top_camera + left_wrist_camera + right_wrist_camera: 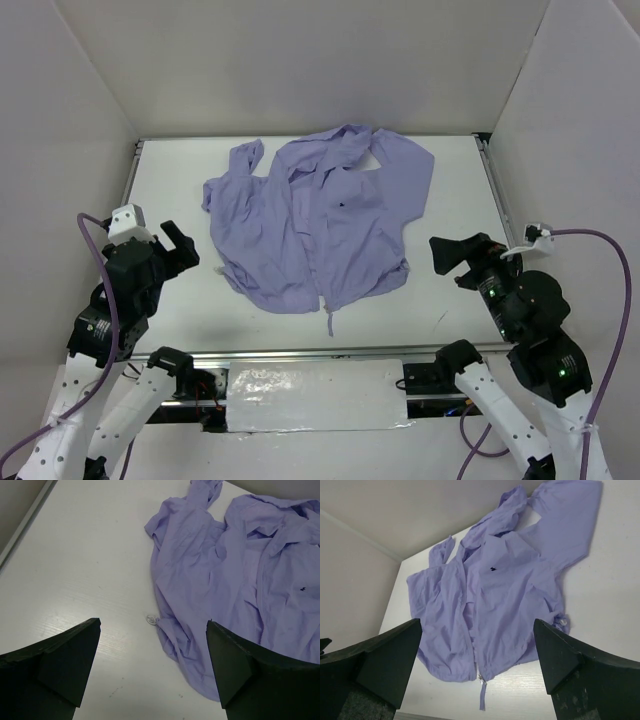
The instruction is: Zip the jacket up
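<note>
The lavender jacket [320, 215] lies crumpled and flat on the white table [460, 170], hood toward the far wall, hem toward me. Its front zipper [470, 645] runs down the middle, with the slider and a fabric pull tab [481, 695] at the hem [330, 318]. A tiny dark chest mark [491, 568] shows on one panel. My left gripper [178, 245] hovers open left of the jacket [240, 580], nothing between its fingers. My right gripper [455, 258] hovers open to the right of the hem, also holding nothing.
White walls enclose the table on three sides. A metal rail [498, 200] runs along the right edge and another [128, 180] along the left. A small clear cord stopper [150, 619] lies at the jacket's left hem corner. A metal rail runs along the near edge [315, 395].
</note>
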Robot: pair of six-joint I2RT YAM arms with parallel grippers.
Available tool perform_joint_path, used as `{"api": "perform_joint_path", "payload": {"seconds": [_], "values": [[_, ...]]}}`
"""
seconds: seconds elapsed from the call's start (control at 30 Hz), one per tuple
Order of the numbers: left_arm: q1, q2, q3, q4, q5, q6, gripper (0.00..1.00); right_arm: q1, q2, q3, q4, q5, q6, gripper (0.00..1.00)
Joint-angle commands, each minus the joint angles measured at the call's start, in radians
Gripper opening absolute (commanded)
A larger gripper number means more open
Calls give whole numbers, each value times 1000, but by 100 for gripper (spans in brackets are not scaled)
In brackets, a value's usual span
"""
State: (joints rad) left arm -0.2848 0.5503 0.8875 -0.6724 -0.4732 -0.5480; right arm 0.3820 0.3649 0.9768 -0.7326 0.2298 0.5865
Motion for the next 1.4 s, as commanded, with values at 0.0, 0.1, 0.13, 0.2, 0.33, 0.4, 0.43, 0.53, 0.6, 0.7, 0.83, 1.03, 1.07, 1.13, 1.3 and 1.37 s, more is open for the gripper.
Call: {"api": "perform_joint_path", "payload": {"seconds": [0.0,0.1,0.13,0.2,0.33,0.4,0.43,0.53,0.6,0.7,0.83,1.03,1.07,1.13,1.3,1.37], "values": [[6,-3,5,33,-2,22,99,6,51,37,-33,26,13,100],[6,-15,5,33,-8,22,99,8,60,33,-28,8,7,100],[6,-19,5,31,-8,22,99,6,59,25,-8,-10,1,100],[6,-24,4,33,-4,22,99,8,54,-7,25,-108,-14,100],[6,-7,7,33,21,17,99,6,129,-58,123,-398,-21,100],[6,13,16,25,41,11,99,8,186,-96,185,-583,-5,100],[6,22,28,22,86,8,99,12,239,-113,212,-627,15,100],[4,68,27,22,234,-38,99,81,327,-171,279,-618,38,100],[-17,133,24,17,329,-93,99,132,351,-171,276,-549,38,100],[-250,216,5,59,239,-231,99,138,367,-155,230,-405,39,100],[-699,458,79,14,-42,-435,99,139,301,-129,150,-145,44,100],[-817,819,149,88,-39,-520,90,138,201,-119,50,-50,19,100],[-817,873,157,112,-33,-518,87,136,177,-121,35,-52,16,100],[-817,924,182,114,-38,-521,84,136,158,-125,22,-52,9,100],[-817,1047,248,77,-68,-541,83,138,137,-130,-4,-52,-10,100],[-815,1068,248,79,-74,-546,79,135,132,-132,-2,-58,-16,100]]}}
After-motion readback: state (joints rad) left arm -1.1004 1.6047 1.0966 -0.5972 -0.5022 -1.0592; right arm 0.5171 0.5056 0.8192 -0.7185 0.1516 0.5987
